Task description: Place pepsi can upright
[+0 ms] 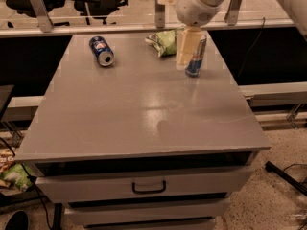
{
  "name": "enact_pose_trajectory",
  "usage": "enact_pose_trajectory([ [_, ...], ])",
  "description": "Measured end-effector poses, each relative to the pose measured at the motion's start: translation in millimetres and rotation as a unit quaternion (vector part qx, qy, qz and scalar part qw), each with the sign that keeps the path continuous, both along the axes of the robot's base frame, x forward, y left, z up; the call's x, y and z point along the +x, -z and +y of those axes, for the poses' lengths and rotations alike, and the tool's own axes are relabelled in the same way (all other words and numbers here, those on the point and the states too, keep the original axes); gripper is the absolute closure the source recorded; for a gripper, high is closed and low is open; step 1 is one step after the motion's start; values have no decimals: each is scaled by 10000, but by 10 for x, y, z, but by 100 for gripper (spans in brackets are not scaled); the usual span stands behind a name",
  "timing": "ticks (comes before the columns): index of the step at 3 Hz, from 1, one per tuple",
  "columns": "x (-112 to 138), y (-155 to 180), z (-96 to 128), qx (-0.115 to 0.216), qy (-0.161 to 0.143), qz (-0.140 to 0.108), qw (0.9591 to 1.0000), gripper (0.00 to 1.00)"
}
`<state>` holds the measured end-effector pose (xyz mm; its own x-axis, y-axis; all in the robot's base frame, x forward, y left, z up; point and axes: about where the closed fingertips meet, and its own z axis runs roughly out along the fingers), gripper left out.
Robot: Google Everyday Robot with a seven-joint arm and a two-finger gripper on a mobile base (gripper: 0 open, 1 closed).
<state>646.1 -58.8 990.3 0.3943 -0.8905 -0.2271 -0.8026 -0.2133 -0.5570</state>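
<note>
- Grey bench [144, 109] with three things on it, all up at the far end, so the near half has plenty of room for setting something down.
- pepsi can [101, 51] is far-left, lying on its side with a silver end pointing roughly toward the camera. It's resting on its curved wall, so I'd guess a nudge could make it roll. Standing it up is the whole job, and that's not done yet.
- End effector [185, 56] hangs pointing down at the far-right, right by the tall can [196, 57] and partly covering it from this angle. It's well away from the pepsi can. It's spread apart. Doesn't look like it's carrying anything, but I wouldn't swear to it.
- Tall can is already upright and it's not the target, so being that close to it seems like a knock-over risk.
- Green chip bag [164, 41] sits between the two cans, nearer the tall one, so the arm would need to pass over or around it on the way left.
</note>
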Motion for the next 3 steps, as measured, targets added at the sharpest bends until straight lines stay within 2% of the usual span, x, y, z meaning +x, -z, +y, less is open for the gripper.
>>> enact_pose_trajectory([
  [1, 173, -10, 320, -152, -412, -423, 9981, 0],
  [2, 339, 5, 727, -384, -919, -1118, 9887, 0],
  [3, 442, 80, 953, -705, -1282, -1564, 9768, 0],
])
